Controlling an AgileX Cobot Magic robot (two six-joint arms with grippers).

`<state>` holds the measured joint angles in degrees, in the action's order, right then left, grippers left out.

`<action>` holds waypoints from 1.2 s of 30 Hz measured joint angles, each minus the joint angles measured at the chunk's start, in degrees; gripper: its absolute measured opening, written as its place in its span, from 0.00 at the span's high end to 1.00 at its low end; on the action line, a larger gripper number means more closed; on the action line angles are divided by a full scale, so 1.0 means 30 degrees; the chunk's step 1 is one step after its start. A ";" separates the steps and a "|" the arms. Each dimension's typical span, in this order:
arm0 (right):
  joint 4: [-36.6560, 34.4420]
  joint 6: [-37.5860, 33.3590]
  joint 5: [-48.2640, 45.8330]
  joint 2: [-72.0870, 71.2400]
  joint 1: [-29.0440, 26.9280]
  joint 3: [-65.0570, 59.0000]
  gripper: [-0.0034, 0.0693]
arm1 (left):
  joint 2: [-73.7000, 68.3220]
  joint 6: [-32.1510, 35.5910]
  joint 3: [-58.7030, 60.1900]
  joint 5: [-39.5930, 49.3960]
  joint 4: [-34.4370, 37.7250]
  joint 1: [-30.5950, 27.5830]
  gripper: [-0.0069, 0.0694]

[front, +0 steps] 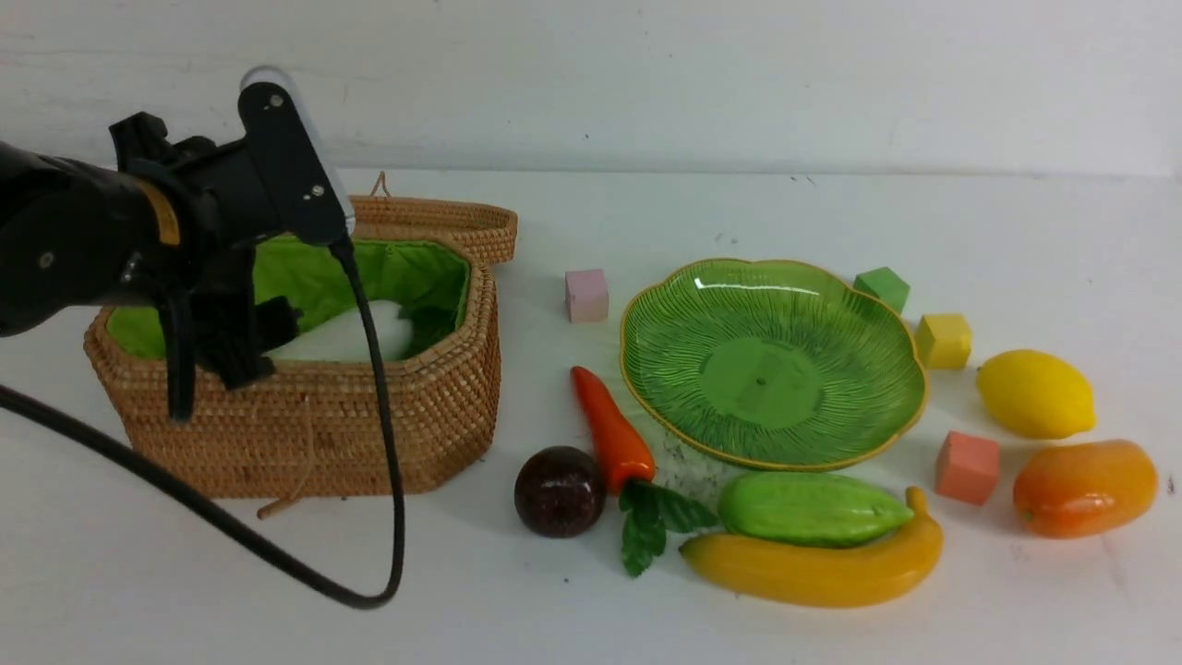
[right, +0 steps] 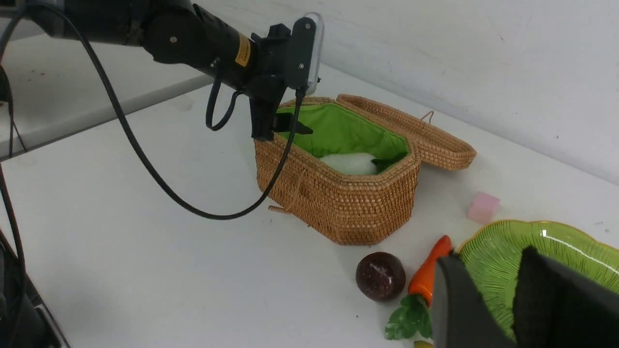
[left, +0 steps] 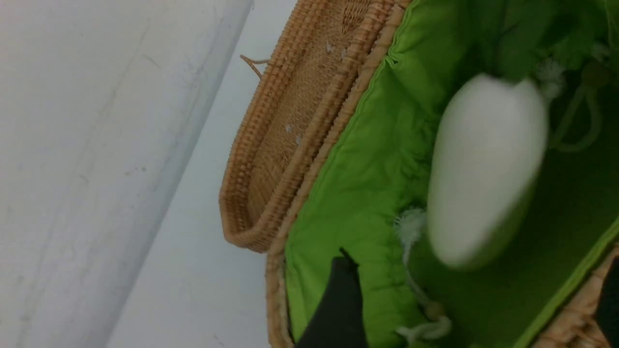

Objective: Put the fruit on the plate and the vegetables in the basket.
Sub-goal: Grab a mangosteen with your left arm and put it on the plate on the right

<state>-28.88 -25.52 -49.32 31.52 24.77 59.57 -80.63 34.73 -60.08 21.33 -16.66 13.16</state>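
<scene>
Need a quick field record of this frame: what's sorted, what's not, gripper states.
in basket: white radish, on the green lining of the basket
lid: hinged back, open
plate: bare
vegetables on table: carrot, gourd
fruit on table: maroon ball, banana, lemon, mango
left gripper: open, over the basket, holding nothing
right gripper: jaws apart, empty, facing the plate
other: four foam cubes around the plate

Black left arm (front: pixel 65 242), yellow label (front: pixel 166 212), white-edged wrist camera (front: pixel 294 152), looping black cable (front: pixel 392 480), matte black left tool (front: pixel 212 390)
</scene>
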 joint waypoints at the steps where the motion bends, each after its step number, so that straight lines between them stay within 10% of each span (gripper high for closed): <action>1: 0.0000 0.0017 -0.0087 0.0000 0.0000 0.0000 0.67 | 0.0264 -0.0959 0.0000 0.0537 0.0638 0.0108 0.12; 5: -0.0022 0.0681 -0.0783 0.0000 0.0000 0.0000 0.67 | 0.1387 -0.5246 0.0000 0.1742 0.3537 0.0754 0.30; 11: 0.0122 0.2132 -0.3762 0.0000 0.0000 0.0000 0.66 | 0.2582 -0.8728 -0.0063 0.4916 0.7374 0.5369 0.88; 16: 0.0158 0.2170 -0.5119 0.0000 0.0000 0.0000 0.66 | 0.0876 -0.8596 -0.0507 0.7539 0.7240 0.8985 0.93; 21: 0.0341 0.2206 -0.6465 0.0000 0.0000 0.0000 0.65 | -0.2514 -0.7590 -0.2692 0.9760 0.6744 0.9869 0.79; 30: 0.1893 0.2978 -0.7753 0.0000 0.0000 0.0000 0.64 | -0.5989 -0.4328 -0.5355 0.8053 0.3394 0.9869 0.18; 36: 0.1953 0.2997 -0.7753 -0.0039 0.0000 0.0000 0.63 | -0.7200 -0.4093 -0.5396 0.6201 -0.0089 0.9869 0.08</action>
<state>-23.02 -16.52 -72.58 31.41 24.77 59.57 -102.23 22.45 -76.27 39.94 -16.93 42.77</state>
